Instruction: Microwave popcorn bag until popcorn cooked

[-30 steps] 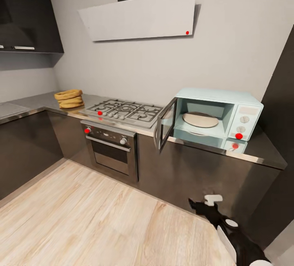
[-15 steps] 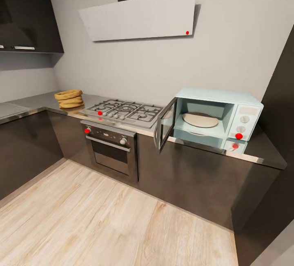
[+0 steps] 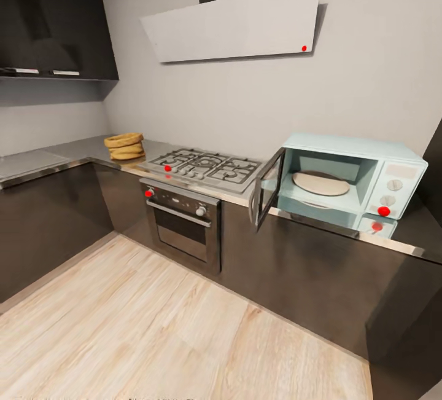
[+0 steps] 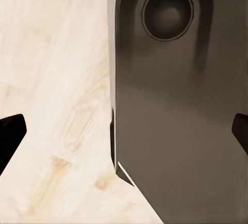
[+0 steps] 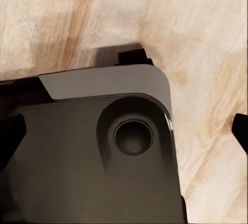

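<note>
With both pincers spread empty over the floor, I'd worry the base clips the microwave's (image 3: 353, 179) open door (image 3: 268, 188), jutting at three o'clock from the popcorn bag (image 3: 125, 146).

popcorn bag (image 3: 125, 146): mustard-yellow, squat, rolled rim, upright on the countertop (image 3: 73, 149), well apart from the microwave, across the gas hob (image 3: 205, 166).
microwave (image 3: 350, 182): pale mint-blue box on the countertop, door swung wide open, pale round turntable inside, cavity otherwise bare.
countertop: grey steel-like, L-shaped, dark glossy fronts below.
</note>
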### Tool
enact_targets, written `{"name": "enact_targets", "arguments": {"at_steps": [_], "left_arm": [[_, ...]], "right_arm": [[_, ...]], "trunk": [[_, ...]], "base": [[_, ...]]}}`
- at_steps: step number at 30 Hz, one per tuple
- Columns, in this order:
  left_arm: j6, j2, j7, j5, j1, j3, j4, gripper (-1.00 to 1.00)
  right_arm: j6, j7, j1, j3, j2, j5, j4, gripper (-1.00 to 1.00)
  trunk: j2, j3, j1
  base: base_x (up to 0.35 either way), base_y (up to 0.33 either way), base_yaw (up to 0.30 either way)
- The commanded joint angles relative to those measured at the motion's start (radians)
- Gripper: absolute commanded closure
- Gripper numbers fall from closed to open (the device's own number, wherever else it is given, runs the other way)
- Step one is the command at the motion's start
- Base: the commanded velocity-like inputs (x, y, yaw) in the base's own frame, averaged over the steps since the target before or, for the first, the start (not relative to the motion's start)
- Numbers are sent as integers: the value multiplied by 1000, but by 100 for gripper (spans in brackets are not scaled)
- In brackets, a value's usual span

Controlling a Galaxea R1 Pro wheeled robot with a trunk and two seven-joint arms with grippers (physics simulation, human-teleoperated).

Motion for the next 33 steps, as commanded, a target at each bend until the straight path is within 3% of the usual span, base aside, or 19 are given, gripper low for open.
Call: {"name": "enact_targets", "arguments": {"at_steps": [1,10,33], "left_arm": [[-1,0,1,0,1,0,-2,-100],[0,7,1,0,1,1,-2,-100],[-1,8,1,0,1,2,-2,-100]], "right_arm": [[-11,-14,-1,4,1,-8,4,-100],[-19,-32,8,3,1,-8,4,-100],[-19,-32,9,3,1,-8,4,-100]], "trunk": [[0,-1,0],[0,-1,0],[0,-1,0]], "base": [[0,0,258],[8,18,258],[101,275,236]]}}
